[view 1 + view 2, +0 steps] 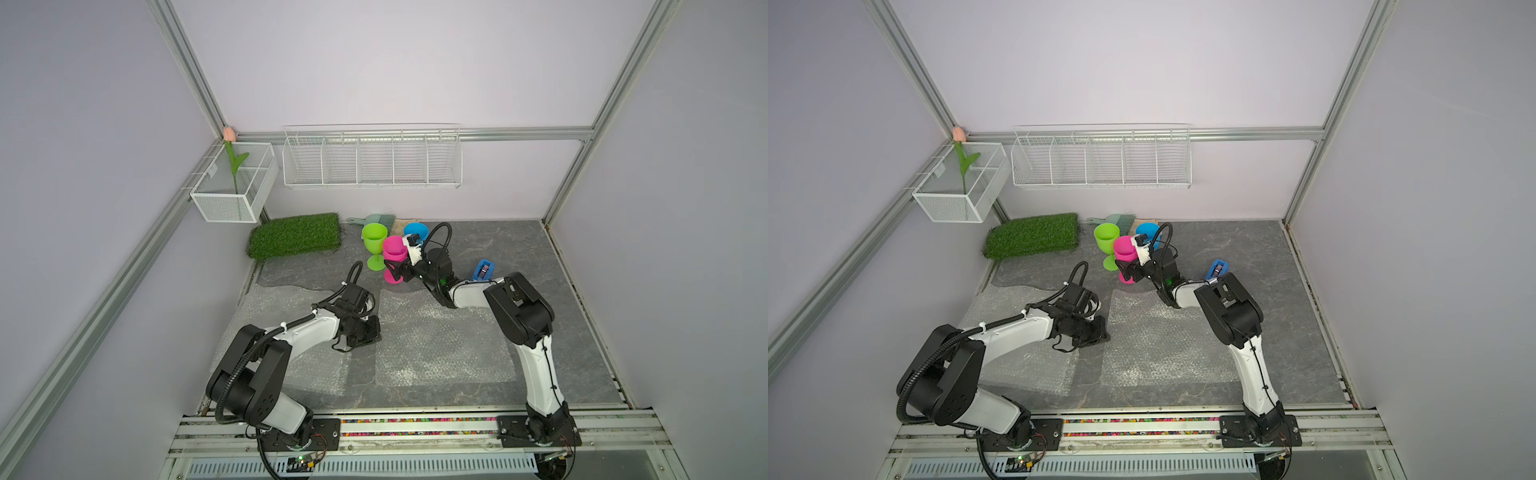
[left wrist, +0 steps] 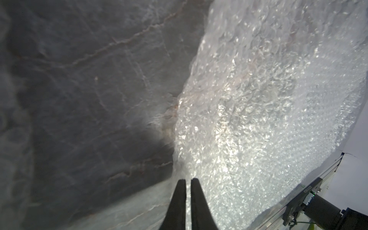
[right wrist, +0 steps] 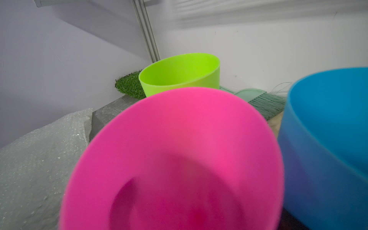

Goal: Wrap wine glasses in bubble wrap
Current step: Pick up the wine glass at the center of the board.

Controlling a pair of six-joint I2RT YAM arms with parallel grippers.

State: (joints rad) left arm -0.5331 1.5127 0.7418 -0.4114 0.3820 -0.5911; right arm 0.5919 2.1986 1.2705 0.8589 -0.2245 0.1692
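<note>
Grey tabletop (image 1: 540,257): only the wrist view shows left gripper (image 2: 188,180) closed.

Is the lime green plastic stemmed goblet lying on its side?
No, the lime green plastic stemmed goblet stands upright on its round foot, next to the hot pink plastic goblet.

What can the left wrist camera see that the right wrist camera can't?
Only the left wrist view shows the left end effector, shut, pointing along a sheet's edge. Only the right wrist view shows the pink glass up close, with the green glass and blue glass near it, plus turf and a brush. Both show bubble wrap and the grey floor.
</note>
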